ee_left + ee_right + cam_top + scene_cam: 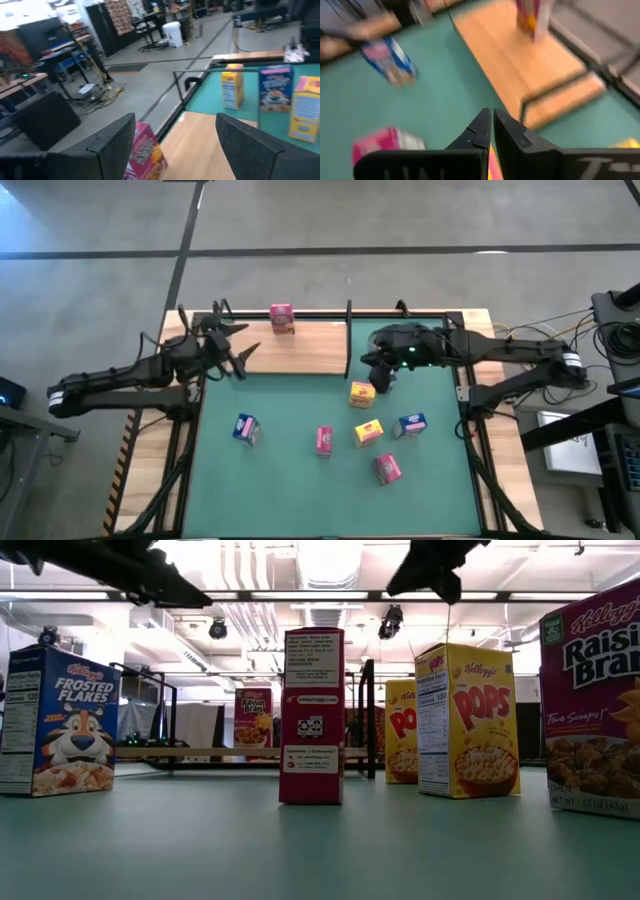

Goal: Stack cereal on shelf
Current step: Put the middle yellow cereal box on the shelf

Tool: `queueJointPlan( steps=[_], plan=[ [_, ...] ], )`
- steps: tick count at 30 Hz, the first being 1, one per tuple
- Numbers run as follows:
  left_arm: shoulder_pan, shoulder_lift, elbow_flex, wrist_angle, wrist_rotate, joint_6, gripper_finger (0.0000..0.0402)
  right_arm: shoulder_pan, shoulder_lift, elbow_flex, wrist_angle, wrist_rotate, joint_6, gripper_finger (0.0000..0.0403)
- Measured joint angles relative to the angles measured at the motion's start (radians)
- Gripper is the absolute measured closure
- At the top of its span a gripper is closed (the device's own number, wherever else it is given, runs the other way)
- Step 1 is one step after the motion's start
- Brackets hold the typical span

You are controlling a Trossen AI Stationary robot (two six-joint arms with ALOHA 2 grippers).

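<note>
Light-wood shelf (300, 350) lies along the far edge of my green mat (290, 475), its thin black posts standing at the corners and middle. One pink Raisin Bran box (282, 318) stands upright on it near the back rail; my left wrist camera catches the same box (145, 152) just past my fingers, resting on the wood.

My left gripper (232, 350) hangs over the left end of the shelf with its jaws spread wide and nothing between them, the pink box a little way off.

My right gripper (383, 378) hovers over the mat just off the shelf's right end, jaws pressed together and empty. In my right wrist view the two fingers (492, 132) meet edge to edge, above the mat.

Eight boxes wait on the mat, a blue one and a yellow one mostly hidden under my right arm. A yellow Corn Pops box (361, 394) sits just below my right gripper. A second yellow box (368, 432) lies further forward, with a blue Frosted Flakes box (411, 425) beside it. Another blue box (246, 429) stands well apart on the left. A pink box (324, 441) stands near the middle, and another pink box (388, 469) lies closest to the front.
</note>
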State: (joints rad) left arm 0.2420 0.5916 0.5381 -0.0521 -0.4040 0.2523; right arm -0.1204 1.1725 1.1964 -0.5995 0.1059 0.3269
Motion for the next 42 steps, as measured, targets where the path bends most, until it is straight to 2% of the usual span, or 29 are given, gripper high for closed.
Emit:
queueJointPlan(
  steps=[6,10,20,24,31,34,38,42],
  plan=[
    [0.0,-0.024,0.0,-0.005,-0.008,0.003,0.0141,0.0,0.148,0.191,-0.264,0.0,-0.009,0.039],
    [0.0,-0.025,0.0,-0.01,-0.008,0.004,0.0141,0.0,0.231,0.262,-0.388,-0.001,-0.07,0.039],
    [0.0,-0.024,0.0,-0.01,-0.008,0.018,0.0141,0.0,0.355,0.289,-0.454,-0.002,-0.138,0.0382],
    [0.0,-0.024,0.0,-0.01,-0.008,0.019,0.0141,0.0,0.392,0.289,-0.485,-0.029,-0.166,0.0342],
    [0.0,-0.022,0.0,-0.01,-0.008,0.019,0.0141,0.005,0.429,0.289,-0.503,-0.161,-0.213,0.022],
    [0.0,-0.022,0.0,-0.01,-0.007,0.019,0.0141,0.012,0.436,0.287,-0.505,-0.167,-0.253,0.0179],
    [0.0,-0.021,0.001,-0.012,-0.007,0.019,0.0141,0.011,0.445,0.275,-0.503,-0.136,-0.266,0.0145],
    [0.0,-0.021,0.001,-0.017,-0.006,0.019,0.0141,0.012,0.46,0.256,-0.496,-0.113,-0.262,0.0132]
  ],
)
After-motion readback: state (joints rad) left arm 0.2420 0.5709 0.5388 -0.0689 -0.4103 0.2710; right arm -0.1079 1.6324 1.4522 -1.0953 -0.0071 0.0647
